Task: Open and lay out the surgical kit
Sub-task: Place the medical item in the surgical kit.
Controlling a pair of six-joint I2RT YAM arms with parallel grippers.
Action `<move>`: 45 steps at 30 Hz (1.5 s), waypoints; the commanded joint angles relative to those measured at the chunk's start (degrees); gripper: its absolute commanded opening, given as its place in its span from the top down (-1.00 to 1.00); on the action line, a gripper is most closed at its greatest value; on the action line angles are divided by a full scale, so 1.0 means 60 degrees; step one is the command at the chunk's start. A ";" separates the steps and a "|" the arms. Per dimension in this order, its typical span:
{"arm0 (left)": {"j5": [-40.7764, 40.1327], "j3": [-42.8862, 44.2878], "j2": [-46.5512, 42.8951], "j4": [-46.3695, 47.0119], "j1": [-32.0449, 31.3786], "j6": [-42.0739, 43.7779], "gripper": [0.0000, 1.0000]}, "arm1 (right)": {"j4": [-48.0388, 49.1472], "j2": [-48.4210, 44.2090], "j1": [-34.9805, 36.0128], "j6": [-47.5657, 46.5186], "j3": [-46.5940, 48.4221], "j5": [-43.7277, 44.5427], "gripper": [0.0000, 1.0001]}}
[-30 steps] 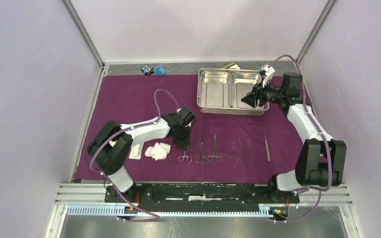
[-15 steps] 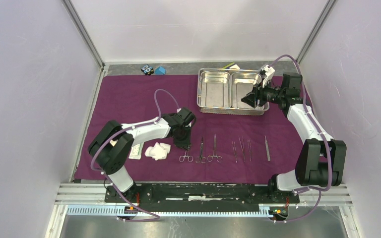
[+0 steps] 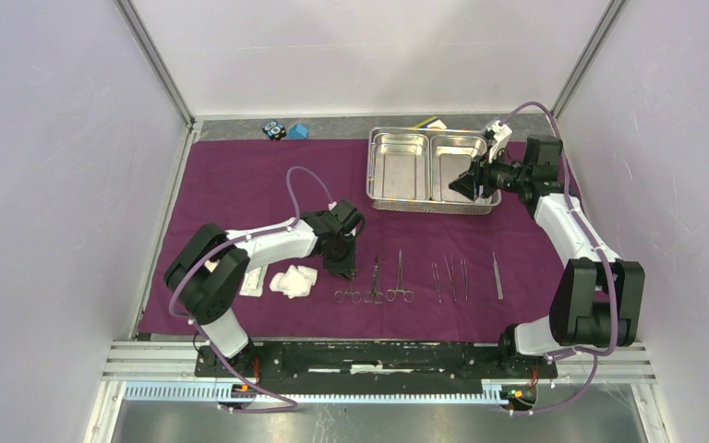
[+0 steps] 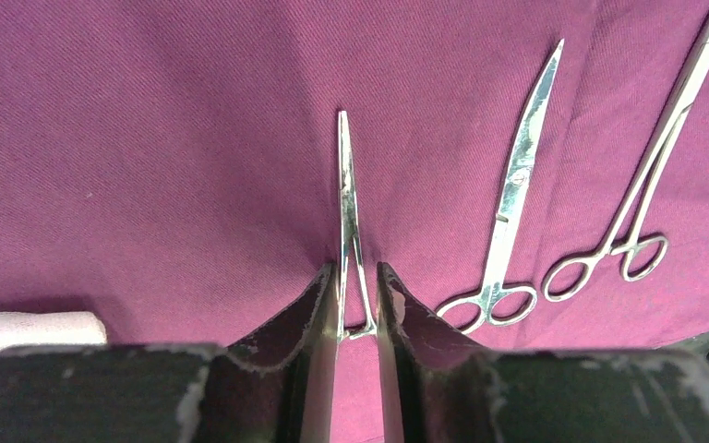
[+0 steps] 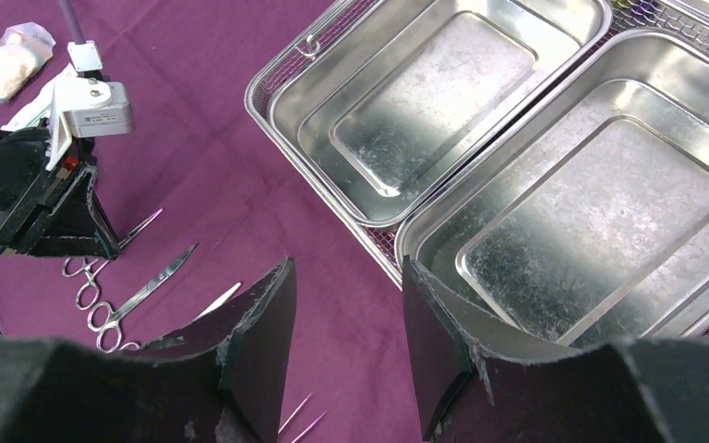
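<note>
The dark-purple cloth wrap (image 3: 240, 185) lies spread flat. The steel two-compartment tray (image 3: 370, 166) stands at its back right, both compartments bare. A row of steel clamps, scissors (image 4: 517, 185) and tweezers (image 3: 497, 275) lies along the front. My left gripper (image 4: 358, 269) is down on the cloth at the row's left end. Its jaws stand slightly apart around the leftmost clamp (image 4: 344, 185), with a thin gap at the right pad. White gauze wads (image 3: 294, 281) and a flat white packet (image 3: 253, 281) lie left of it. My right gripper (image 5: 346, 268) hovers open and empty over the tray's (image 5: 383, 245) near edge.
Small blue (image 3: 297, 131) and black (image 3: 274, 130) blocks sit beyond the cloth's back edge, and a yellowish block (image 3: 427, 122) lies behind the tray. Another clamp (image 4: 651, 185) lies right of the scissors. Pale walls stand on three sides.
The left jaws have eased apart a little around the leftmost clamp, whose ring end has shifted slightly on the cloth. The right arm has not moved.
</note>
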 commanded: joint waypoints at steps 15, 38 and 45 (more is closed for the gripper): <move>0.0016 -0.0202 -0.0315 0.0208 0.0160 -0.0451 0.41 | 0.0207 -0.0046 -0.0079 -0.0041 0.0078 -0.0153 -0.05; 0.0406 0.0226 -0.0805 0.0191 0.0802 -0.0618 0.14 | -0.0320 -0.0276 -0.0079 -0.1068 0.0201 0.0164 -0.10; 0.0354 0.1008 -0.1446 0.0084 0.1235 0.0475 -0.20 | -0.0342 -0.0707 -0.0079 -0.1389 0.0183 0.0939 -0.24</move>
